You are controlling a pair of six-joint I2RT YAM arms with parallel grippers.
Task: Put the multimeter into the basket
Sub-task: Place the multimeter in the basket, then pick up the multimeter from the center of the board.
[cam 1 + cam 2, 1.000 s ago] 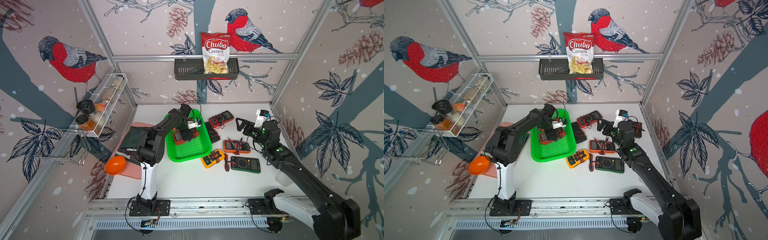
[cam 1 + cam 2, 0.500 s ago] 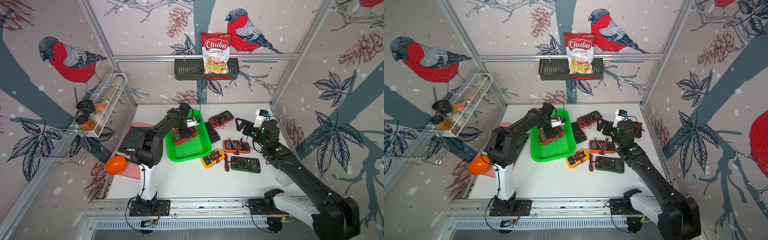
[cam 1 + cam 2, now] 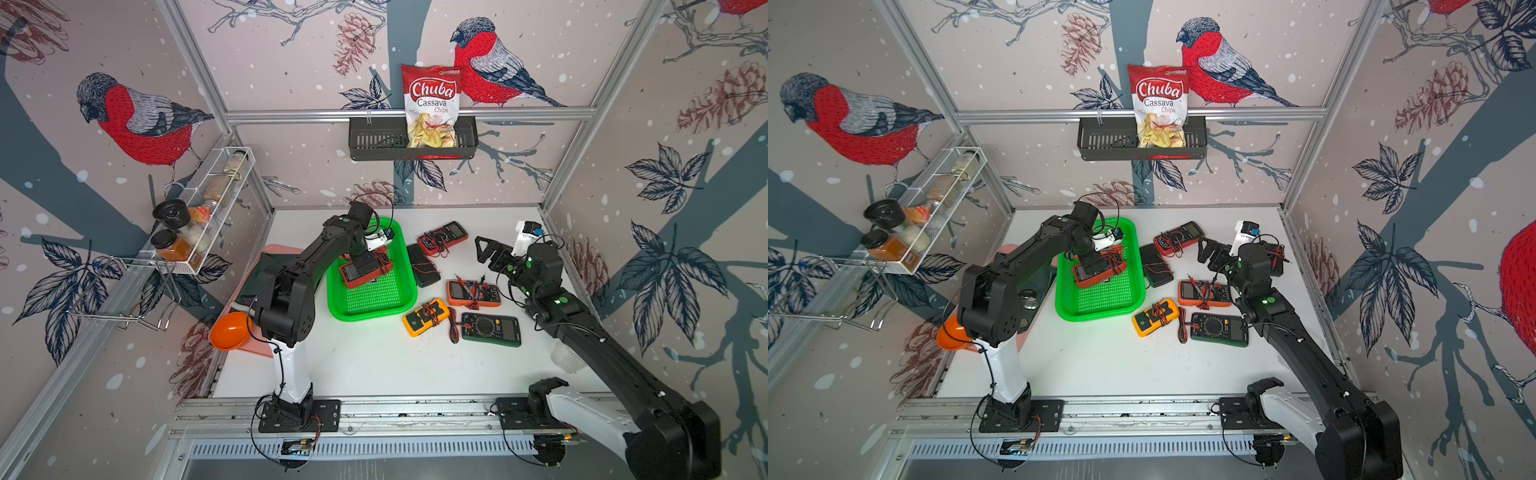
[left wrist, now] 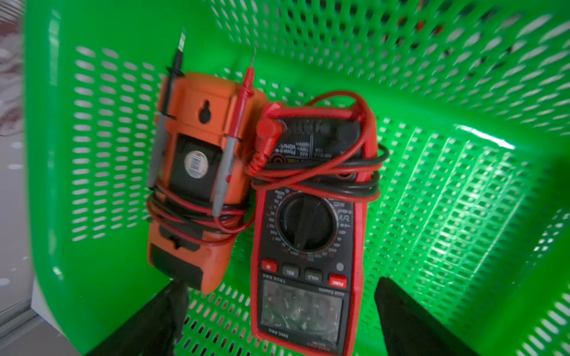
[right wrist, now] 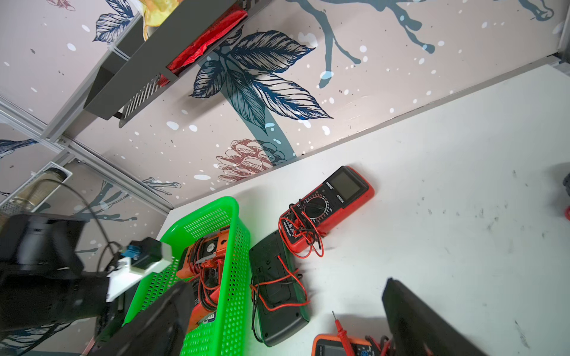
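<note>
Little change: left gripper (image 4: 279,282) still hovers spread over the red multimeter (image 4: 308,231) in the basket (image 4: 462,185), orange multimeter (image 4: 197,172) alongside; right gripper (image 5: 287,283) gapes empty near the basket.

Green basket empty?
No, the left wrist view shows an orange multimeter and a red multimeter lying side by side in the basket.

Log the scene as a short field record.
basket: two meters inside
orange meter: in basket, face down
red meter: in basket, face up
left gripper: open, over the red meter
right gripper: open, empty, above the table
table: yellow meter, green meter, black meter and more lie outside the basket
</note>
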